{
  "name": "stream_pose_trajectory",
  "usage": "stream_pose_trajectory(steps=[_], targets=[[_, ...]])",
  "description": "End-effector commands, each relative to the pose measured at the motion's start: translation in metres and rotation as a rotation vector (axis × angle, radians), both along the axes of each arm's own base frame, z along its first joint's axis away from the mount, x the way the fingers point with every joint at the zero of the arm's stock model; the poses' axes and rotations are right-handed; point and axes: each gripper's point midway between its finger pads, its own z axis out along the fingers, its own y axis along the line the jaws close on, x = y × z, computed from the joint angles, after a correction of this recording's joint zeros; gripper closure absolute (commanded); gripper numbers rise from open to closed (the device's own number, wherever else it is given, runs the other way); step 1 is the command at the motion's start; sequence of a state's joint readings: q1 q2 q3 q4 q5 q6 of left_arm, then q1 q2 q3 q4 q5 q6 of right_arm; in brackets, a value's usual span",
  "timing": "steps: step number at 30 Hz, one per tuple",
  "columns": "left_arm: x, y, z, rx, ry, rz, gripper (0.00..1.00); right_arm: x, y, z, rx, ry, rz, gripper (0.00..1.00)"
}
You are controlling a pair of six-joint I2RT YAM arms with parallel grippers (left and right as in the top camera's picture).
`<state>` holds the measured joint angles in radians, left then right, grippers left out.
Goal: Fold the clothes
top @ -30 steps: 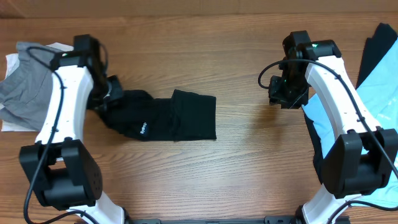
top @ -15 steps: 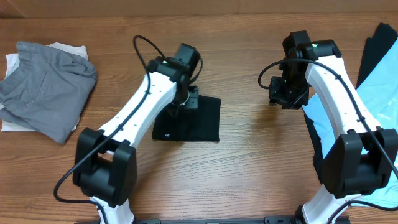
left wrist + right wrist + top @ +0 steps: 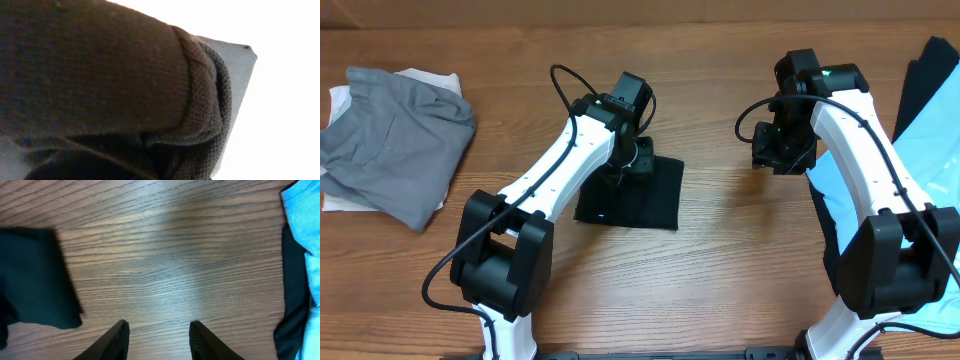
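The black T-shirt (image 3: 632,196) lies as a compact folded rectangle at the table's middle, with a small white logo speck near its front left. My left gripper (image 3: 637,160) is raised over its far edge. The left wrist view is filled with black knit fabric (image 3: 100,75) bunched against the jaws, and the gripper is starting to open. My right gripper (image 3: 782,152) hovers open and empty over bare wood to the right of the shirt. In the right wrist view its fingers (image 3: 159,332) are spread, and the shirt's corner (image 3: 35,275) lies at the left.
A grey garment (image 3: 400,150) lies on a white one (image 3: 338,100) at the far left. A light blue garment (image 3: 918,140) and a black one (image 3: 932,65) lie at the right edge; they also show in the right wrist view (image 3: 302,215). Wooden table (image 3: 720,260).
My left arm swept from the far left to the middle, carrying the shirt's left part over the rest and folding it into a compact rectangle. The right arm has not moved.
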<state>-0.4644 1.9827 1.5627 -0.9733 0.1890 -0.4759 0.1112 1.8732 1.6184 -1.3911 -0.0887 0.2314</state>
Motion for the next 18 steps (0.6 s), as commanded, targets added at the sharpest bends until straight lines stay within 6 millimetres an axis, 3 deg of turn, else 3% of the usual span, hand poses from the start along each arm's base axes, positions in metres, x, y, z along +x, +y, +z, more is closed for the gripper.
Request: stream_pose_trajectory(steps=[1,3,6,11,14,16,18], targets=[[-0.01,-0.031,0.018,-0.165,0.018,-0.121,0.76,0.003,-0.002,0.006,-0.007,-0.024,0.0,0.57],[-0.011,-0.031,0.029,-0.177,-0.006,-0.143,0.71,0.003,-0.002,0.006,-0.007,-0.024,0.0,0.54],[-0.013,-0.03,0.051,-0.197,-0.049,-0.149,0.53,0.003,-0.002,0.006,-0.005,-0.023,0.0,0.54],[-0.018,-0.03,0.085,-0.239,-0.14,-0.238,0.51,0.003,-0.001,0.006,-0.003,-0.024,0.0,0.53],[-0.01,-0.013,0.102,-0.2,-0.209,-0.2,0.51,0.004,0.001,0.006,0.008,-0.027,0.008,0.52],[0.002,0.009,0.108,-0.149,-0.246,-0.126,0.51,0.004,0.016,0.009,0.102,-0.037,0.08,0.53],[0.015,0.034,0.105,-0.107,-0.247,-0.011,0.44,0.003,0.056,0.021,0.34,-0.075,0.222,0.53]])
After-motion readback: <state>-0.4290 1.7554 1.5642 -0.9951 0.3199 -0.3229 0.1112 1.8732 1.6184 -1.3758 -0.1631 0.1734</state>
